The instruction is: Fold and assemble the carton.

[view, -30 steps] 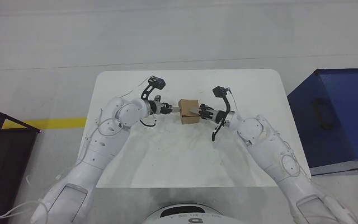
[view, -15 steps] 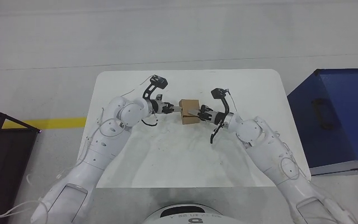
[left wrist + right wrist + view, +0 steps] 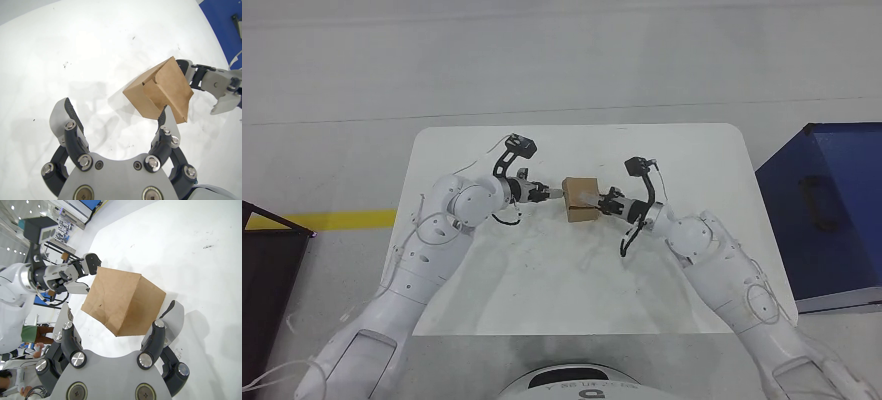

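A: Both grippers spread wide. Left gripper [image 3: 545, 192] has one fingertip [image 3: 164, 113] on the carton [image 3: 580, 189] end flap [image 3: 153, 92], middle of the table [image 3: 502, 280].
B: Right gripper [image 3: 604, 201] open, bracing the far side. Flaps look unfinished. I'd push that flap slowly, brace square, or it skids.

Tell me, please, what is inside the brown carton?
Folded flaps cover the end of the carton facing the left end effector; its other visible faces are closed. The inside is therefore hidden.
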`<state>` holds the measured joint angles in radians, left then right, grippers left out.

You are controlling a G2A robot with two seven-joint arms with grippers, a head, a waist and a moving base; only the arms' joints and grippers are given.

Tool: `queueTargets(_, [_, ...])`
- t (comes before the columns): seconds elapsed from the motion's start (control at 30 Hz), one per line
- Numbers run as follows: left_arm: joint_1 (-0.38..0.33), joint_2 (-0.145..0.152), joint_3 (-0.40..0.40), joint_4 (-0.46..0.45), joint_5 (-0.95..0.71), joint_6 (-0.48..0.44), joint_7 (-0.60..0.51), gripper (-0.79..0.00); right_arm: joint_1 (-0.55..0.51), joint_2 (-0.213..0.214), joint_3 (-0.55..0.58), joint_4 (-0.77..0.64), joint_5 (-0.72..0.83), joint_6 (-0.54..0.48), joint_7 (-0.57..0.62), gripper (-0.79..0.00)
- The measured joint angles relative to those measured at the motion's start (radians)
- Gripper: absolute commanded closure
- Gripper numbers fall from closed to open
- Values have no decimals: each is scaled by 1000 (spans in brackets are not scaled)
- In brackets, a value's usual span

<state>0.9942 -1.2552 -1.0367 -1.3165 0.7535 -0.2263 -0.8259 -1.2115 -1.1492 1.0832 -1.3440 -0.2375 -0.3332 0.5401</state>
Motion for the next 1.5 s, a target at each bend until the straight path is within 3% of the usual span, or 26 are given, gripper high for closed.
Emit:
queueTargets(0.3, [-17, -3, 11, 22, 14, 38, 3, -785, 20, -4, 3, 19, 30, 43, 27, -391])
queueTargets(0.5, [-55, -17, 43, 60, 19, 101, 14, -785, 24, -6, -1, 23, 31, 45, 27, -403])
queueTargets(0.8, [-108, -40, 108, 72, 23, 124, 5, -785, 24, -8, 0, 23, 31, 48, 33, -388])
queueTargets(1.2, [-92, -36, 90, 65, 18, 91, 8, -785, 12, -8, 7, 12, 18, 41, 24, -413])
queueTargets(1.5, [-64, -22, 45, 47, -41, -18, 9, -785, 2, -7, 15, 1, 15, 37, 24, -400])
